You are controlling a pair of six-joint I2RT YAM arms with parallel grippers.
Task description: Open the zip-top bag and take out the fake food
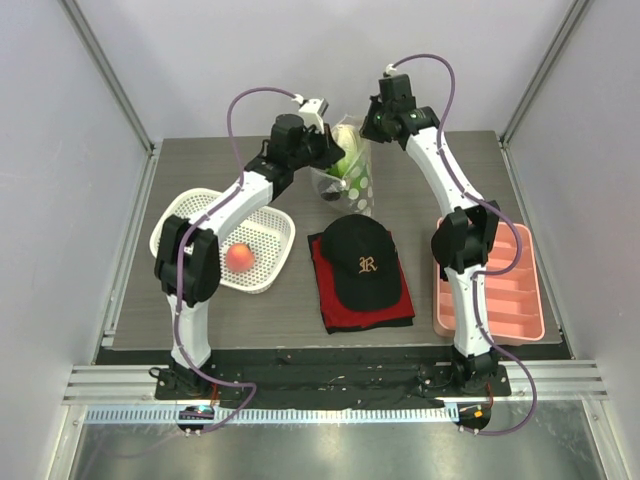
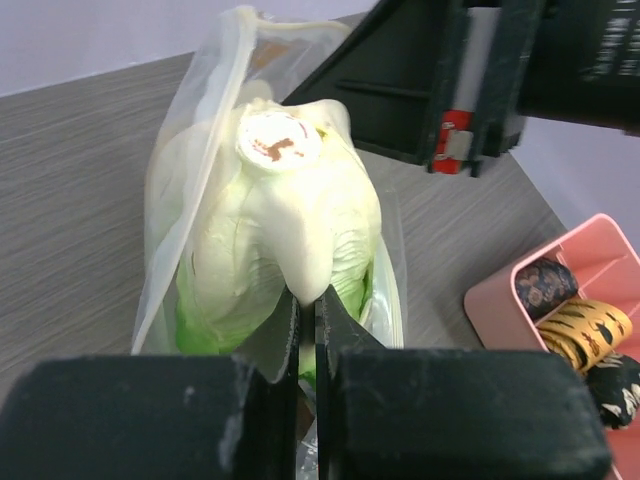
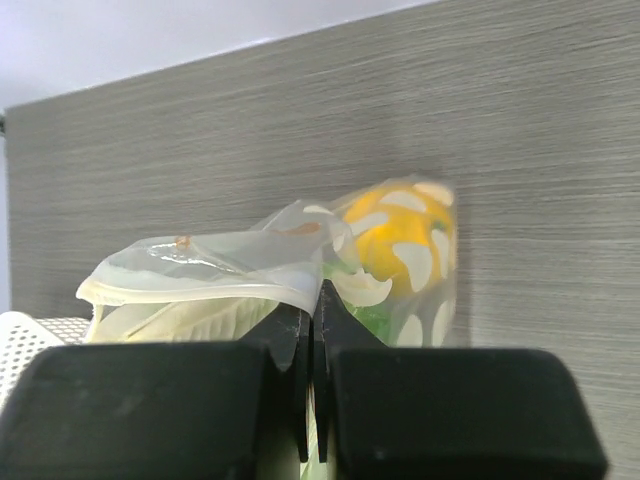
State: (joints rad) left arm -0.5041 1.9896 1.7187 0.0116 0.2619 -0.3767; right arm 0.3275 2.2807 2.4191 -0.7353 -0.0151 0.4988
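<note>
The zip-top bag (image 1: 362, 188), clear with white dots, hangs above the back of the table between both grippers. My left gripper (image 1: 328, 140) is shut on a pale lobe of the leafy green vegetable (image 2: 290, 210), which pokes stalk-up out of the bag's mouth (image 2: 180, 180). My right gripper (image 3: 318, 290) is shut on the bag's rim (image 3: 220, 265). A yellow-orange citrus (image 3: 395, 235) shows through the dotted film lower in the bag. The right gripper (image 1: 373, 125) sits just right of the vegetable (image 1: 345, 145). A red-pink peach (image 1: 238, 257) lies in the white mesh basket (image 1: 180, 215).
A black cap (image 1: 362, 262) rests on a folded red cloth (image 1: 325, 290) at the table's middle. A pink tray (image 1: 525, 300) with small patterned rolls (image 2: 585, 330) stands at the right, beside the right arm's base.
</note>
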